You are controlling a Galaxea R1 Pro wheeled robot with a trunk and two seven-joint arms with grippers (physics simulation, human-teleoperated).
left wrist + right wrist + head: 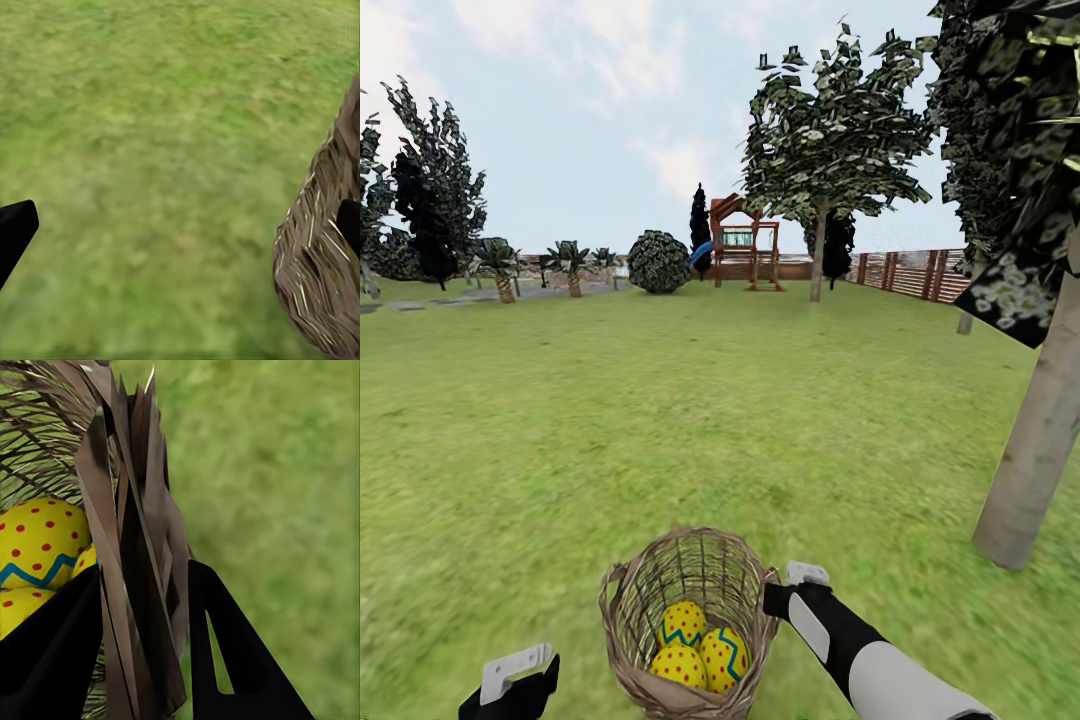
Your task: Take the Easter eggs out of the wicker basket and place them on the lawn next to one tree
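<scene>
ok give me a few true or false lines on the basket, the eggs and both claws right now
1. All three Easter eggs lie inside the wicker basket. True.
2. The right claw has the basket's wall between its fingers. True: one finger is inside by the eggs, one outside.
3. The left claw grips the basket rim. False: it is open beside the basket, over the lawn.
4. An egg lies on the grass by the pale grey trunk. False: none lies there.
5. The basket lies tipped on its side. False: it is upright, its opening facing up.
</scene>
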